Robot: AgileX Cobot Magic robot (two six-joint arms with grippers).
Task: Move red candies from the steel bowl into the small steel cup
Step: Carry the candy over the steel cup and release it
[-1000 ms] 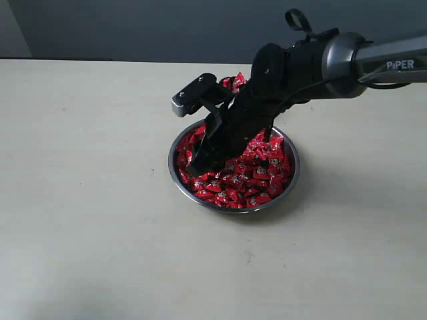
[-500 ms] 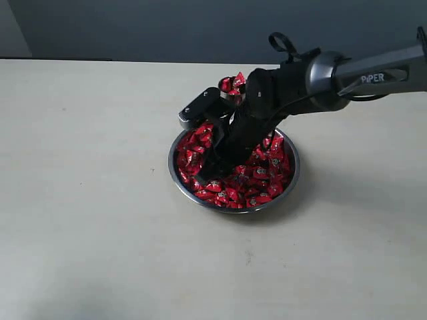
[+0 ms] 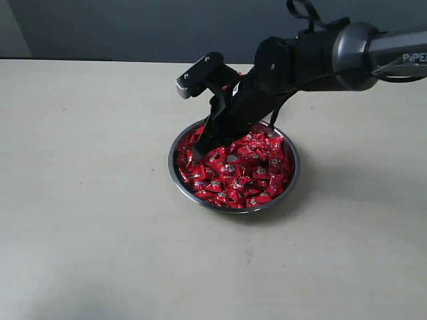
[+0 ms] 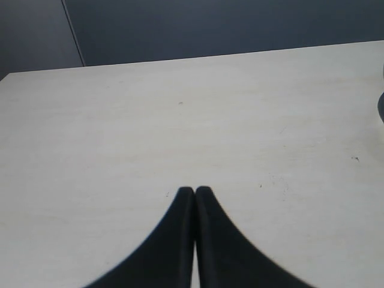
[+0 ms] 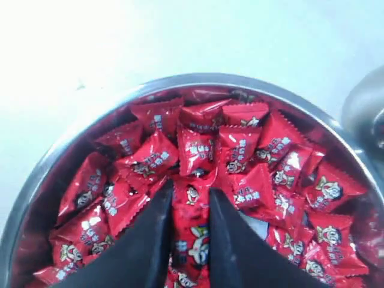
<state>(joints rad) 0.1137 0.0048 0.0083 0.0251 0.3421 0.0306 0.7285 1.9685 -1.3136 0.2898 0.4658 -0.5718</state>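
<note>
Over the bowl point(image 3: 227, 209), toward its far left, the right gripper point(image 3: 200, 142) hangs just above the heaped red candies point(image 3: 247, 173). Left wrist: the left gripper point(image 4: 195, 193) rests closed and empty over bare table point(image 4: 180, 108), out of the way. Right wrist: narrowed fingers point(image 5: 144, 246) pinch one candy point(image 5: 191, 239), likely to lift it singly.

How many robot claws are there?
2. The right black claw pinches a red wrapped candy over the wide steel bowl; the left black claw is shut above the pale tabletop.

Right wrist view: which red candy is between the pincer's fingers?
The red candy lying lengthwise inside the right pincer, flanked on both sides; all others lie loose in the steel bowl or the small steel cup.
</note>
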